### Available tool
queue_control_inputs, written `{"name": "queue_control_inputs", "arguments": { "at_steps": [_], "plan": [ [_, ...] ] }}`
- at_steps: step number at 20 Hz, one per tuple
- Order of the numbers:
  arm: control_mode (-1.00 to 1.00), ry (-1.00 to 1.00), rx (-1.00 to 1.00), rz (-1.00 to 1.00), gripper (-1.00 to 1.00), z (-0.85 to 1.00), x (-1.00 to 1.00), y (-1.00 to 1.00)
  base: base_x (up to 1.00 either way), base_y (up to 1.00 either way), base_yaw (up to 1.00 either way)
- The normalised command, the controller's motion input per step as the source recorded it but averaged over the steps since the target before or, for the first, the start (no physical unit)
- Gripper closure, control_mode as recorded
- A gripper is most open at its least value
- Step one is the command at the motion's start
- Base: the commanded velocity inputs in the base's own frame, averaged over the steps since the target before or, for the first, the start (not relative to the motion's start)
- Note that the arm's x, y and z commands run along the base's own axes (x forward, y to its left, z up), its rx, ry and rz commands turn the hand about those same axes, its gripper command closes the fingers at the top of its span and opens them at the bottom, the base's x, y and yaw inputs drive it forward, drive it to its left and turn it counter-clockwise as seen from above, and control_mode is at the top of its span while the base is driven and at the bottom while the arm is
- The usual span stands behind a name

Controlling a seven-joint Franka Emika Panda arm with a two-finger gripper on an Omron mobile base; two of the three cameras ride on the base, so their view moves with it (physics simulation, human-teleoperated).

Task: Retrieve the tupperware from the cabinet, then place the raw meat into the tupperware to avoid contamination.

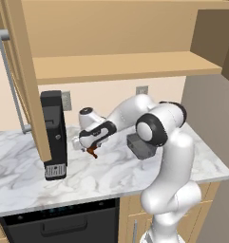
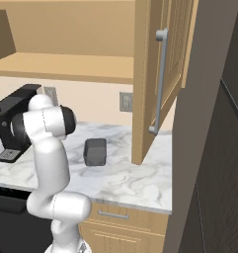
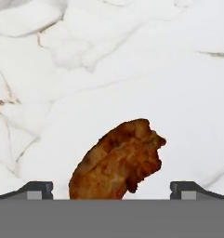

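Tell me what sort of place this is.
A simulated home kitchen, most likely: a marble counter under an open wooden cabinet, a black appliance, and raw meat near a grey tupperware.

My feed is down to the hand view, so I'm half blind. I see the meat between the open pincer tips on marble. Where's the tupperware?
Observer: The tupperware is already out, standing on the counter to the arm's right.
Operator: Is anything in it?
Observer: It looks empty in the right base view.
Operator: What's near the pincer?
Observer: A tall black appliance stands just left of the pincer, which hangs low over the raw meat.
Operator: And the cabinet?
Observer: The cabinet doors are open.
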Motion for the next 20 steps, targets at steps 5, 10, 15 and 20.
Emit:
{"name": "queue_control_inputs", "arguments": {
  "at_steps": [5, 10, 15, 20],
  "plan": [
    [-1.00, 0.01, 0.00, 0.01, -1.00, -0.26, 0.18, 0.17, 0.00, 0.00, 0.00],
    [-1.00, 0.02, 0.02, 0.00, -1.00, -0.33, -0.01, 0.03, 0.00, 0.00, 0.00],
    [-1.00, 0.03, 0.03, -0.01, -1.00, -0.34, -0.06, 0.00, 0.00, 0.00, 0.00],
    [-1.00, 0.03, 0.03, -0.01, 1.00, -0.34, -0.07, 0.00, 0.00, 0.00, 0.00]
  ]
}}
